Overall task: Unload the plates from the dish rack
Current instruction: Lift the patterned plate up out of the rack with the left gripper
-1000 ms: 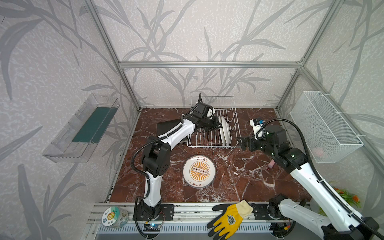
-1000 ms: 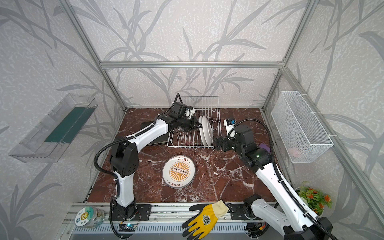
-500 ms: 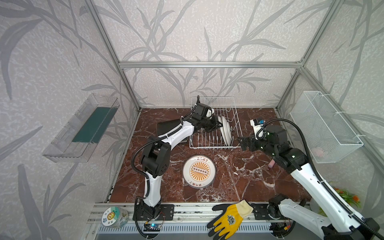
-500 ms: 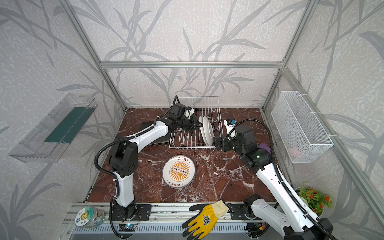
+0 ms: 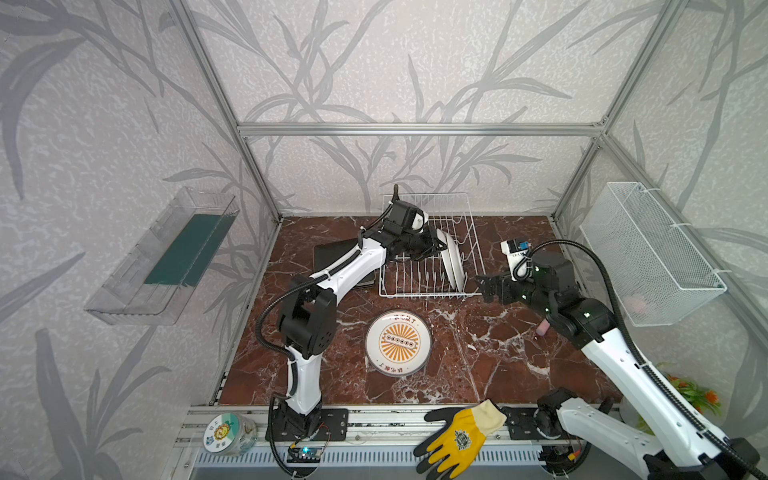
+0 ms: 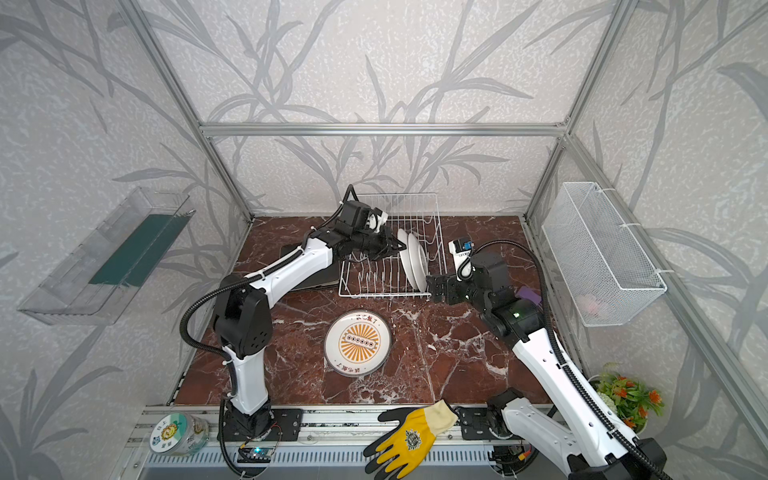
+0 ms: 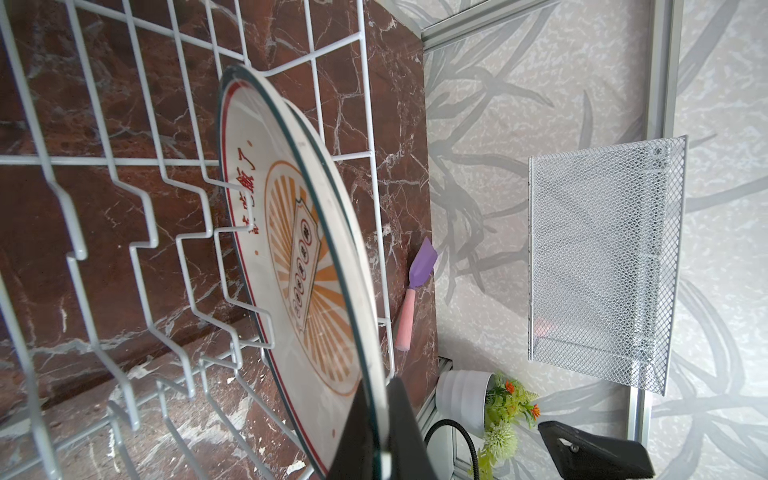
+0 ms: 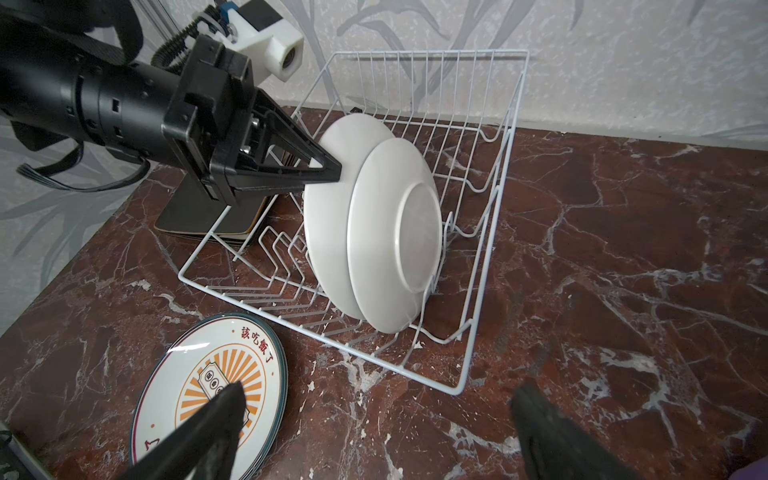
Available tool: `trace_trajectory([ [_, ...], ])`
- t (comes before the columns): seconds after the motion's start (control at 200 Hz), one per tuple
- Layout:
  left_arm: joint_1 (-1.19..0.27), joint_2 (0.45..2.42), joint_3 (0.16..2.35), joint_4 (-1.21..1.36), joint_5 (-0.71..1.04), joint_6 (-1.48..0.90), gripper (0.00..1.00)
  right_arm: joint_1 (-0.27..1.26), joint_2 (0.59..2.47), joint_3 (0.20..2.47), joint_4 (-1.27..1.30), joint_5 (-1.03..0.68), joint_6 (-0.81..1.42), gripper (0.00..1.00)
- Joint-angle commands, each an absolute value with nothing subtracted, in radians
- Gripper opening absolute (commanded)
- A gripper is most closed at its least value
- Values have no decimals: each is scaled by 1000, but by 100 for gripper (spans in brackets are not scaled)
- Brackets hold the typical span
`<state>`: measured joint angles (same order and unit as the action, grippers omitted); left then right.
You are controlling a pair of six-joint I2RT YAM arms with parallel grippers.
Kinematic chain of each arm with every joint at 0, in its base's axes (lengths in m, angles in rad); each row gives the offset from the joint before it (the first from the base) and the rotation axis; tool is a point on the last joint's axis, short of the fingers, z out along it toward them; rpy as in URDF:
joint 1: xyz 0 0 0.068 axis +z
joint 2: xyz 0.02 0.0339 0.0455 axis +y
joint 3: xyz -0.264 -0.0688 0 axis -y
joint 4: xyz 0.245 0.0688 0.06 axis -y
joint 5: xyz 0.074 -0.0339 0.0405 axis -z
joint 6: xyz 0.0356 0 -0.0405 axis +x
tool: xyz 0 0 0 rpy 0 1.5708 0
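Dish rack: The white wire dish rack [image 5: 411, 278] sits at the middle of the table's [image 5: 498, 357] back edge.
Left gripper: The left gripper [image 8: 332, 171] is clamped tight on the upper rim of the held plate [image 8: 328, 232].
Held plate: It is round and stands on its edge near the rack's right side. Its bottom is down among the prongs.
Second plate: The second plate [image 8: 395, 232] stands just to the right of the held one, with its white back to the right arm. I cannot tell if the two touch.
Right gripper: The right gripper [image 5: 482, 286] is spread wide and holds nothing. It hangs just by the rack's front right corner.
Flat plate: The flat plate [image 5: 399, 343] lies face up at the middle of the table, near the rack's front.
Square plates: The dark square plates [image 5: 336, 262] lie in a pile just beside the rack's left side.
Scraper: A purple scraper [image 7: 415, 282] with a pink handle lies near the table's right edge.
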<state>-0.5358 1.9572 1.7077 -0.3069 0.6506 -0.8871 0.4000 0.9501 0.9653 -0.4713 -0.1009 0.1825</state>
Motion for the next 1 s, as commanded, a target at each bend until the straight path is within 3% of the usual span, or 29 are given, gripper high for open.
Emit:
trace_trajectory([
  [0.0,-539,1887,1782,-340,647,-848,0,396,931,963,-456,-112,189,99],
  [0.995,-500,1749,1721,-324,657,-808,0,394,918,962,-417,-119,188,99],
])
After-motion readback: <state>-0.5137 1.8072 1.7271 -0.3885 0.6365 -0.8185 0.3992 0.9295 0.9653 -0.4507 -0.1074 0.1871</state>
